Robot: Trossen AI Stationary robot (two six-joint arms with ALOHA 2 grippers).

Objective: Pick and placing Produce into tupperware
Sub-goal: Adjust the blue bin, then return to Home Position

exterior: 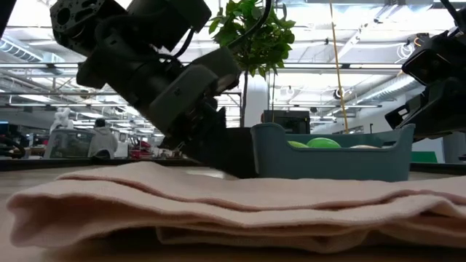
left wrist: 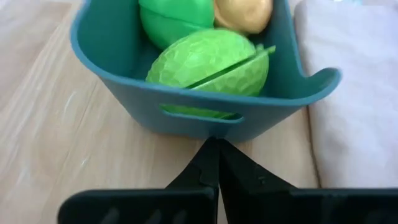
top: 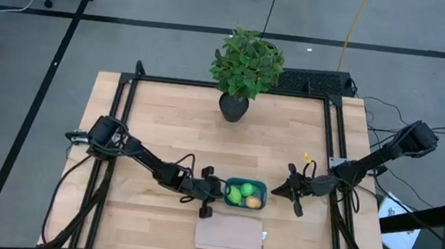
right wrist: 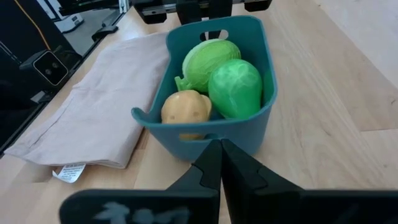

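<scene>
Teal tupperware [top: 245, 193] resting on the wooden tabletop [top: 164, 127], its long side just beside the beige folded cloth [top: 230, 235]

Inside the tupperware, all three pieces of produce: pale green faceted piece [right wrist: 210, 61] toward the end nearest the left hand, bright green piece [right wrist: 235, 88] next to it, tan-orange egg-like piece [right wrist: 185, 107] toward the end nearest the right hand, on the cloth side

Left hand [top: 214, 192] at one short end of the tupperware, fingers pressed together with nothing between them, tips aimed at the handle slot in that wall and just short of it; contact not clear

Right hand [top: 285, 190] near the opposite short end of the tupperware, also pressed together and pinching nothing, tips aimed at that end wall but apart from it

Potted plant [top: 245, 69] well apart from the tupperware, at the far edge of the tabletop

White tag [right wrist: 68, 171] on the cloth's right edge, away from the tupperware
</scene>
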